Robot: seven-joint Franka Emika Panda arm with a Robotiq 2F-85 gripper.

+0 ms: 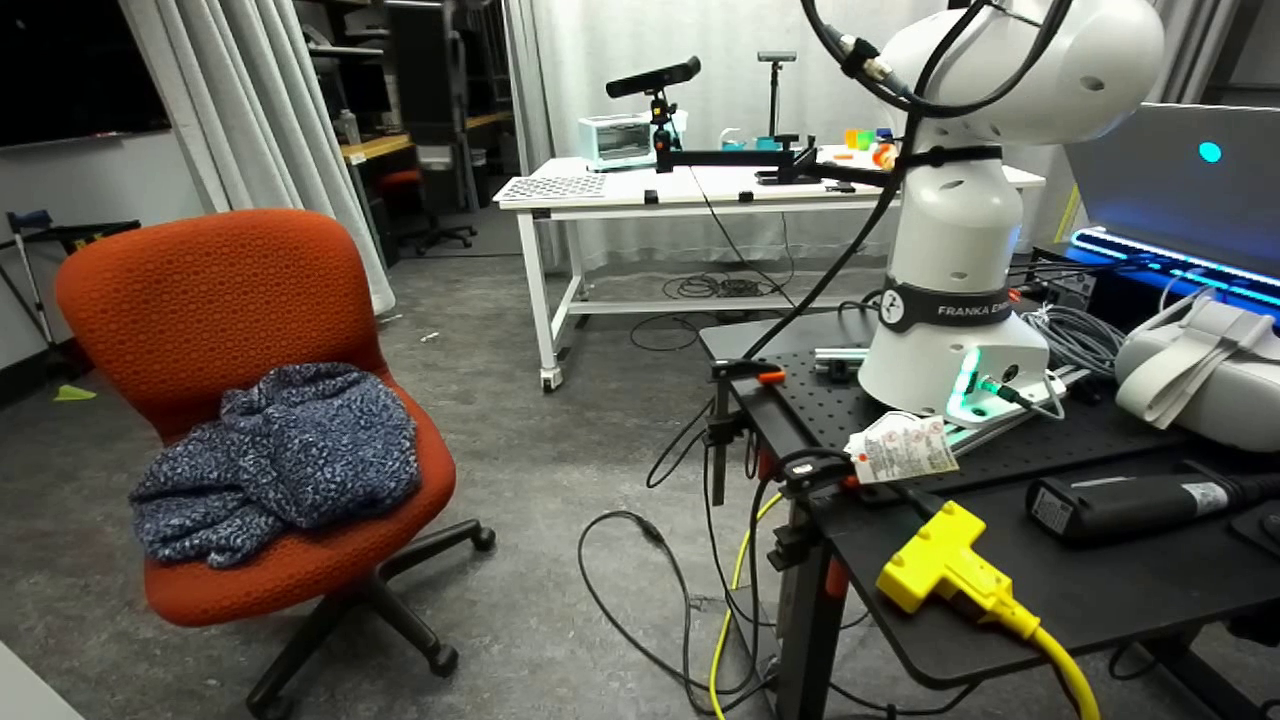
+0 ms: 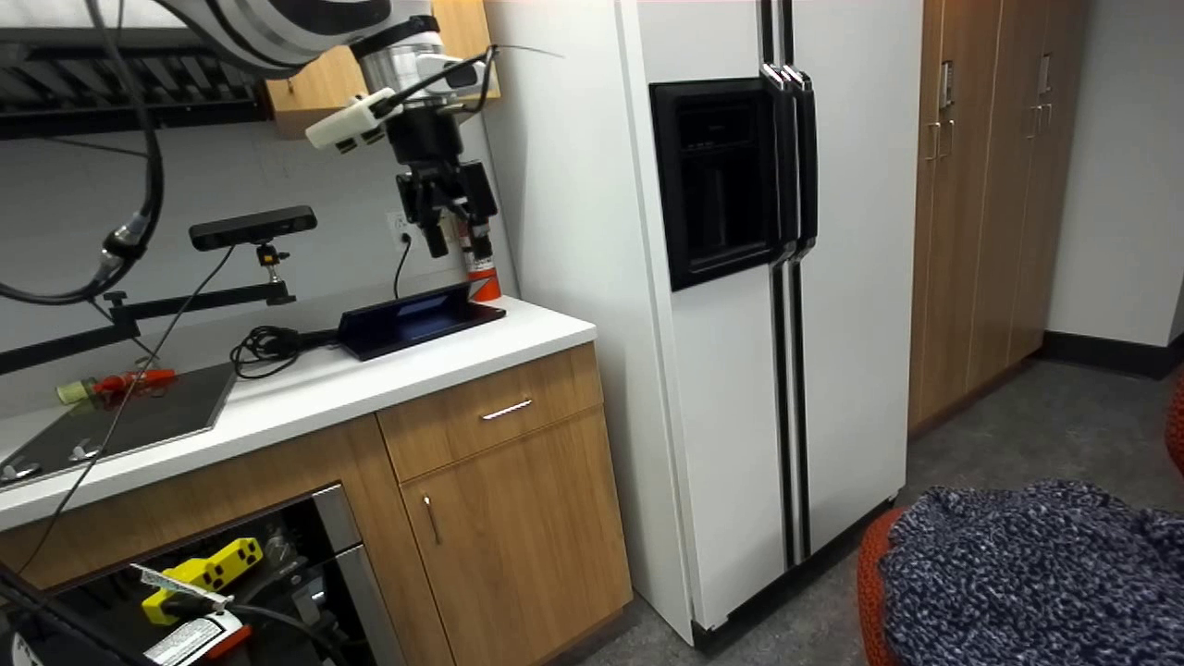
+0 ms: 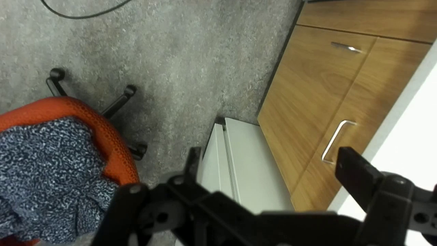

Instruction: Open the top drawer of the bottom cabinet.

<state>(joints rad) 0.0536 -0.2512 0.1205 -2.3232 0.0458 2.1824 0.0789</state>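
Can see the hand hanging higher than the white tabletop, with 2 fingers spread wide, well apart from the drawer handle. Also can see the top drawer, closed, just below this tabletop.

the white arm extends from the left in an exterior view, the black gripper pointing down, its fingers well apart, left and right, in the wrist view
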